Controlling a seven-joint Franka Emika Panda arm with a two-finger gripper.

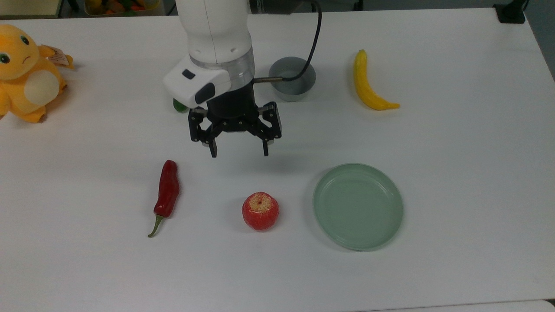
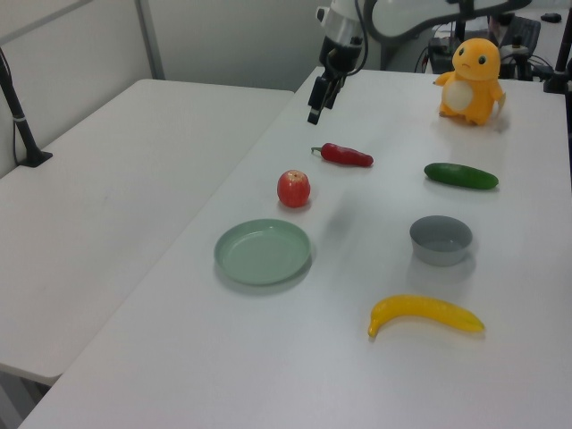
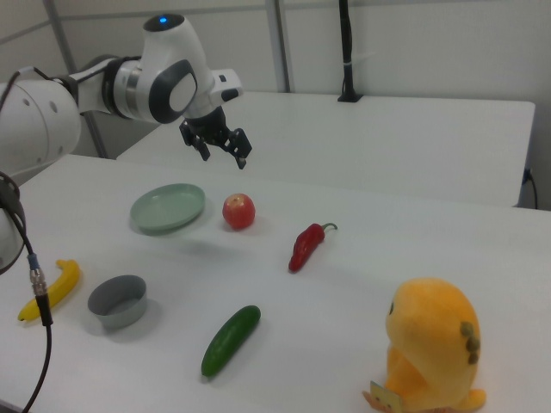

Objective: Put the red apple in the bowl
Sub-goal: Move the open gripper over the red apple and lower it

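Note:
The red apple [image 1: 260, 211] [image 2: 293, 189] [image 3: 238, 211] sits on the white table with its speckled stem dimple facing up, between a chili and a green plate. The grey bowl [image 1: 291, 92] [image 2: 441, 239] [image 3: 117, 301] stands empty farther back, and in the top view the arm's cable crosses its rim. My gripper [image 1: 239, 153] [image 2: 315, 113] [image 3: 224, 157] hangs in the air, open, with nothing between its fingers. In the top view it is above the apple and a little to the left. The right view shows it well above the table.
A pale green plate [image 1: 358, 206] lies just right of the apple in the top view and a red chili pepper [image 1: 168, 190] to the left. A cucumber [image 2: 460, 175], a banana [image 1: 366, 82] and an orange plush toy [image 1: 26, 73] lie near the far side.

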